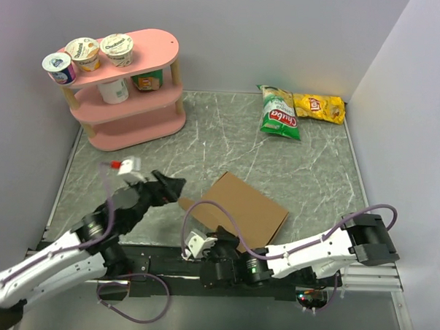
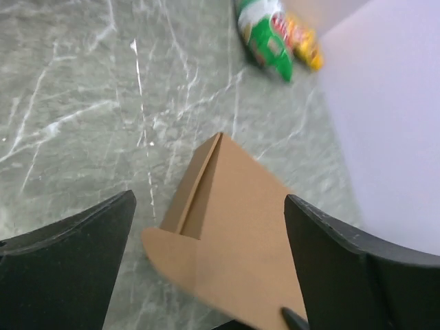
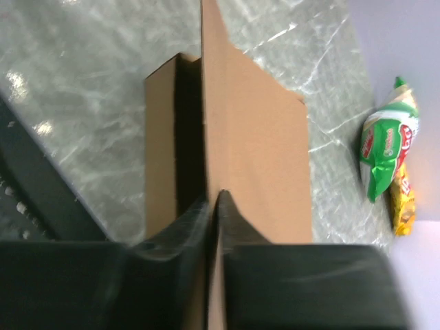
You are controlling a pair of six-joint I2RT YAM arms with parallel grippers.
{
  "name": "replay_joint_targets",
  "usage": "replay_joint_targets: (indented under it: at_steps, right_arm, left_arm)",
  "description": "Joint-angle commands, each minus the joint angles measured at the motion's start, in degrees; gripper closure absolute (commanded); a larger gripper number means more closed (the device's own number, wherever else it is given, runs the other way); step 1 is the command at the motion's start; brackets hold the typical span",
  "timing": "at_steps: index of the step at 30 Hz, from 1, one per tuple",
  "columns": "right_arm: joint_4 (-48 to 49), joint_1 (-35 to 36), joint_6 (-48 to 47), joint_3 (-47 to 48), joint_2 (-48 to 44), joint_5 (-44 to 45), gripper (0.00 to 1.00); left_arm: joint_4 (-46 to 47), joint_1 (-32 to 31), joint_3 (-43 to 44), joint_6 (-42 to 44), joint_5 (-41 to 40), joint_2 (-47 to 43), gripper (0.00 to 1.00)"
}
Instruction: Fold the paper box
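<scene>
Paper box [image 1: 246,210]: brown cardboard, partly folded, on tabletop [image 1: 228,136], to right of pink shelf [image 1: 134,132] and nearer arm bases, well apart from it.
Left claw [image 2: 207,206]: fingers wide apart, nothing gripped; sits between pink shelf and box, just beside box corner.
Right claw [image 3: 214,201]: fingers together, clamped on thin edge of box panel, on box side turned away from shelf.
Chip bags [image 1: 281,113]: far right of shelf, by back wall.
</scene>
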Motion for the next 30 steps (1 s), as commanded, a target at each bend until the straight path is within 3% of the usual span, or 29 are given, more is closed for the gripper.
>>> replay_joint_targets:
  at_steps: [1, 3, 4, 7, 10, 17, 19, 23, 26, 30]
  right_arm:
    - [-4.45, 1.56, 5.03, 1.31, -0.36, 1.02, 0.52]
    - [-5.68, 2.18, 5.12, 2.46, -0.53, 1.64, 0.35]
    - [-6.21, 2.53, 4.95, 3.86, -0.88, 1.81, 0.21]
    - [-7.10, 3.33, 3.28, 6.50, -1.85, 1.29, 0.07]
    - [-5.87, 4.64, 0.31, 8.44, -3.08, -0.64, 0.03]
    - [-2.97, 7.72, -2.88, 17.05, -7.65, -12.92, 0.00]
    - [-5.93, 2.91, 3.07, 19.07, -10.01, -21.94, 0.01]
    - [-12.80, -6.32, 15.38, 18.56, -13.62, -26.92, 0.06]
    - [-16.06, -14.14, 25.66, 13.47, -18.54, -31.55, 0.11]
    - [-18.43, -19.43, 37.69, 3.11, -27.50, -33.87, 0.24]
  left_arm:
    - [7.08, 0.71, 3.62, 9.69, 8.68, 13.80, 0.01]
    - [10.05, 2.19, 4.86, 12.23, 11.06, 18.97, 0.01]
    - [10.86, 2.90, 5.21, 12.95, 12.81, 20.40, 0.01]
    - [14.90, 5.89, 5.56, 14.62, 17.39, 24.80, 0.04]
    - [17.28, 9.40, 5.56, 15.85, 21.87, 27.87, 0.04]
    - [21.32, 12.13, 5.30, 20.24, 33.30, 33.84, 0.04]
    - [21.85, 12.13, 4.86, 21.04, 34.62, 35.43, 0.02]
    - [22.99, 12.13, 3.72, 21.31, 34.98, 38.86, 0.05]
    - [24.92, 12.13, 2.49, 20.43, 34.98, 40.00, 0.14]
    - [24.75, 12.13, 2.49, 20.43, 34.28, 41.59, 0.26]
